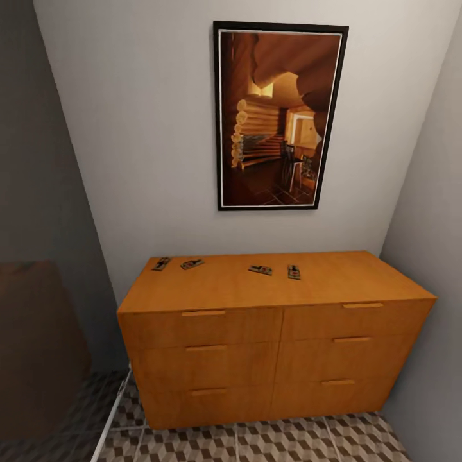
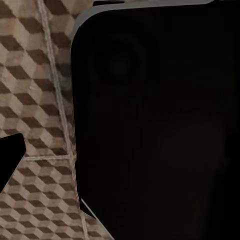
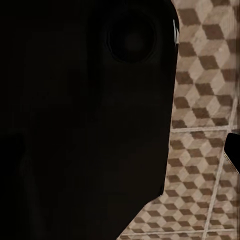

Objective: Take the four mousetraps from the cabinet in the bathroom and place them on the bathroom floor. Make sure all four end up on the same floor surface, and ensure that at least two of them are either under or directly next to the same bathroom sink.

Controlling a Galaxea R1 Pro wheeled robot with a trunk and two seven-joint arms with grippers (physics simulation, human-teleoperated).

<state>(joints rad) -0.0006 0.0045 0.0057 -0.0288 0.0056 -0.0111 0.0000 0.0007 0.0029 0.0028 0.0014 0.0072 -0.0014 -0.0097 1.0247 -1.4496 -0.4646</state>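
Observation:
The cabinet (image 1: 269, 346), a low orange-brown chest with six drawer fronts, stands against the wall in the head view. Several mousetraps lie in a row along the back of its top: one at the far left (image 1: 161, 264), one beside it (image 1: 192, 264), and a pair right of centre (image 1: 260, 269) (image 1: 294, 272). All drawers are shut. The patterned bathroom floor (image 1: 276, 443) runs in front of the cabinet. In the left wrist view one dark fingertip (image 2: 10, 155) sits at the frame's edge over the tiles. The right wrist view shows another dark fingertip (image 3: 233, 150) at its edge. Nothing is held. The sink is out of view.
A framed picture (image 1: 280, 117) hangs above the cabinet. Grey walls close in on both sides, with a dark brown panel (image 1: 38, 346) at the left. The robot's black body (image 2: 160, 125) (image 3: 80, 120) covers much of both wrist views, above cube-pattern tiles.

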